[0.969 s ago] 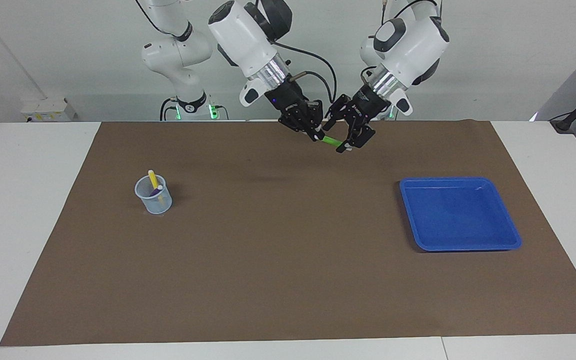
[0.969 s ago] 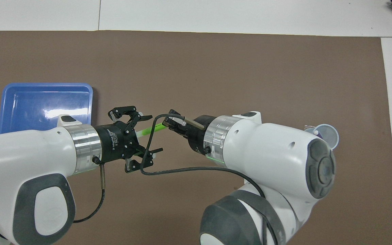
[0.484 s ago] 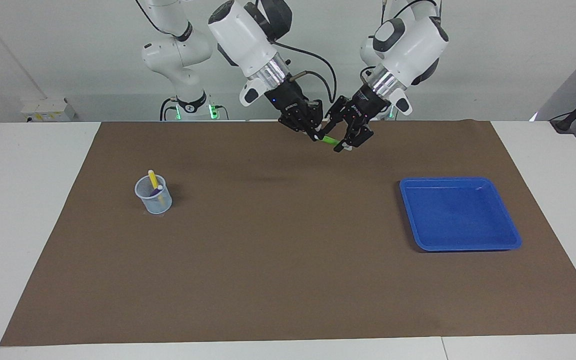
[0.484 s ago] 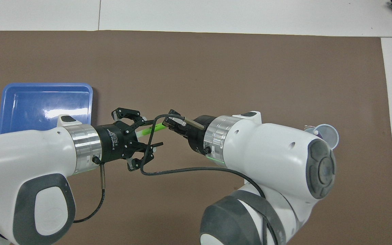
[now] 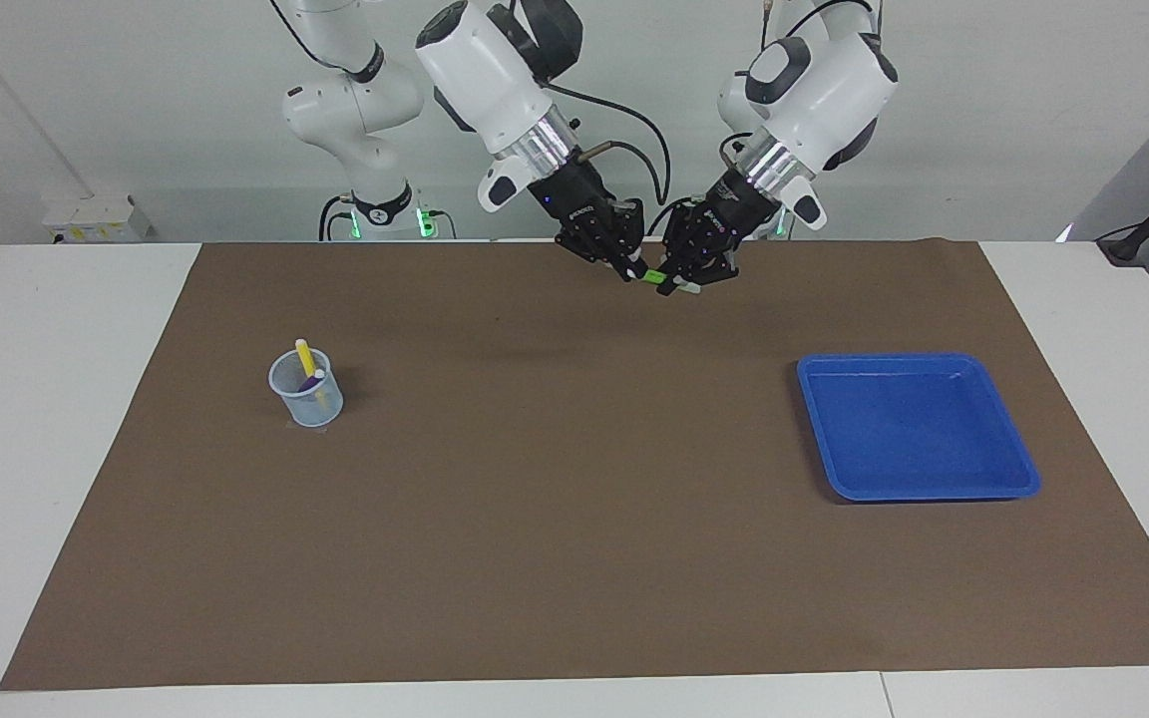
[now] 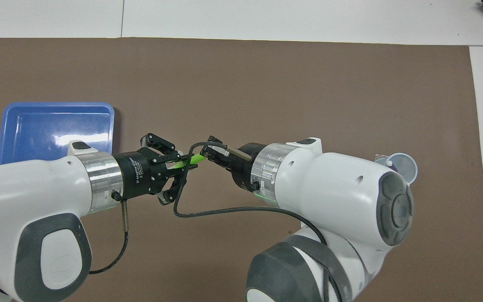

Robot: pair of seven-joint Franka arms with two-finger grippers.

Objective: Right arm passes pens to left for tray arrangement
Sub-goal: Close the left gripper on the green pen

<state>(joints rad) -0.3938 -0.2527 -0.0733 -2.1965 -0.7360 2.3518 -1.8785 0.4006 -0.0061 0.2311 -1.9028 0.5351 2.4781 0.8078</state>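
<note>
The green pen (image 5: 650, 278) hangs in the air between both grippers, over the part of the brown mat nearest the robots. My right gripper (image 5: 626, 263) is shut on one end of it. My left gripper (image 5: 682, 282) has its fingers closed around the other end. The overhead view shows the green pen (image 6: 192, 161) spanning from the left gripper (image 6: 181, 162) to the right gripper (image 6: 208, 153). The yellow pen (image 5: 304, 355) and the purple pen (image 5: 312, 380) stand in a pale mesh cup (image 5: 306, 394). The blue tray (image 5: 919, 429) lies empty toward the left arm's end of the table.
A brown mat (image 5: 555, 479) covers most of the white table. The mesh cup (image 6: 404, 167) stands toward the right arm's end and the tray (image 6: 53, 126) toward the left arm's. The right arm's white lower part stands at the robots' end of the table.
My left gripper has moved in onto the green pen and its fingers have closed from wide open to around it. The right gripper has stayed still, holding the pen.
</note>
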